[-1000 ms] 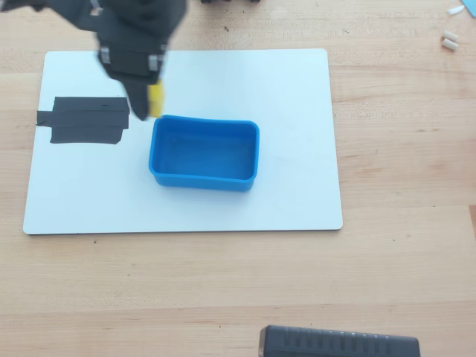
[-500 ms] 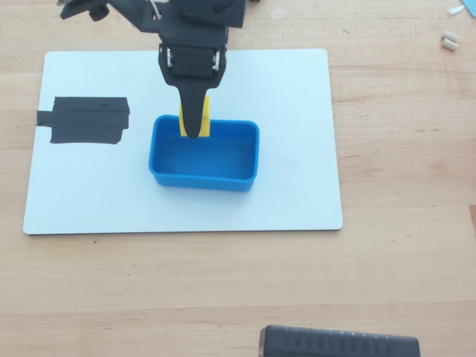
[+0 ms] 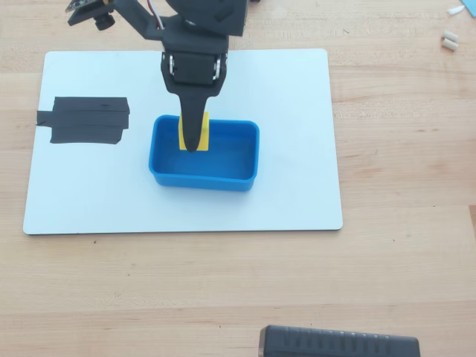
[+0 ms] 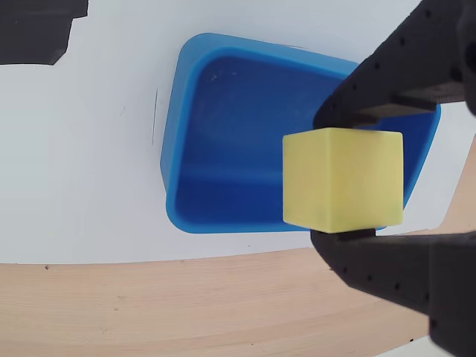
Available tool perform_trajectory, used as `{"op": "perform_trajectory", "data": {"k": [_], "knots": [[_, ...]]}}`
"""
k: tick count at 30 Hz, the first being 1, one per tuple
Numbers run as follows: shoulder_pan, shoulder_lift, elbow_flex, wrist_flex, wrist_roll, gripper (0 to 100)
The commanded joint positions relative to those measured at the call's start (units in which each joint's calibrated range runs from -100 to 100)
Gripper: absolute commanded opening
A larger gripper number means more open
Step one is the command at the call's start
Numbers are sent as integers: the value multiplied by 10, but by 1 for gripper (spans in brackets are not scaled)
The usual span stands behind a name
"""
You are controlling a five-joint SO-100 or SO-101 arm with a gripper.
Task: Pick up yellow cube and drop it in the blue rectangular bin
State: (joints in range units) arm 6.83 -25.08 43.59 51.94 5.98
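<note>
I think this is a hobby work desk. I see a plain wooden table (image 3: 387, 245), a white board (image 3: 282, 89) on it, and black tape (image 3: 85, 120) stuck on the board's left side.

Wooden table (image 3: 401, 245) carries a white board (image 3: 297, 149).

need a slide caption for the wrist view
Gripper holds the yellow cube above the empty blue bin on a white board.

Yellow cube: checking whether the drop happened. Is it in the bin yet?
Not yet. The tool is shut on the yellow cube, above the empty blue bin.
</note>
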Motion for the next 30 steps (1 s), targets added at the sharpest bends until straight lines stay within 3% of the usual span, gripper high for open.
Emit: {"op": "perform_trajectory", "data": {"k": [1, 9, 13, 16, 30], "knots": [[0, -39, 4, -4, 2, 25], [-6, -171, 68, 21, 1, 26], [-31, -276, 128, 54, -1, 16], [-48, -345, 174, 65, -1, 0], [-57, -471, 357, 60, -14, 0]]}}
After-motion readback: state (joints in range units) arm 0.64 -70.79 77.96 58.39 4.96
